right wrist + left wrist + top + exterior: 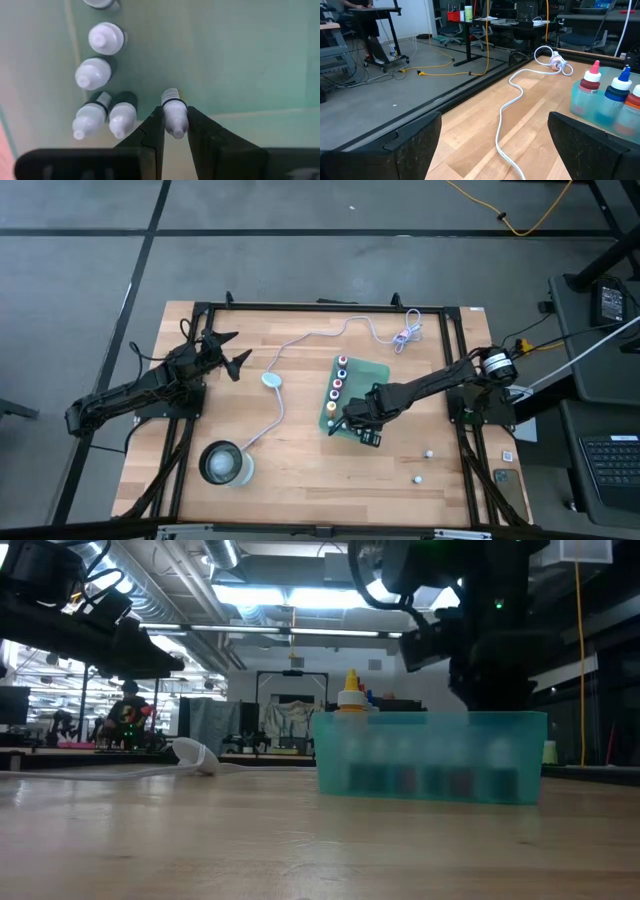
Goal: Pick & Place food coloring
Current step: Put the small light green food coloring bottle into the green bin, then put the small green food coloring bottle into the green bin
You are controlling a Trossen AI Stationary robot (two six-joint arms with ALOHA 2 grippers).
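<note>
Clamped between two dark fingers [152, 135] of the right claw [345, 420]: one white-capped food coloring bottle [173, 116], pinched by its cap just above its black collar, nozzle tip pointing back toward the wrist camera and long axis running along the fingers, roughly upright with the claw coming straight down from above. Held so, probably, to lower or lift the bottle vertically without knocking its neighbours. Just beside it, inside the same translucent green bin [378, 375]: two more white-capped bottles [122, 119] leaning at a slant, then others standing upright in a row toward the bin's far end, caps up. Seen from overhead as a line of coloured dots [338, 385] along the bin's left wall, with the right claw over the near end of that line. From counter height, one yellow-tipped bottle [351, 695] poking above the bin rim, tip up. Farther out on the counter [300, 480]: two small white pieces [428, 452] lying loose to the right of the bin, well apart from it; cannot tell what they are. Also a white cable [310, 335] with a pale round puck [271, 380], and a clear glass container [225, 463] near the front edge. Waiting at the far left, raised off the wood: left claw [228, 352], fingers spread wide, holding nothing.
</note>
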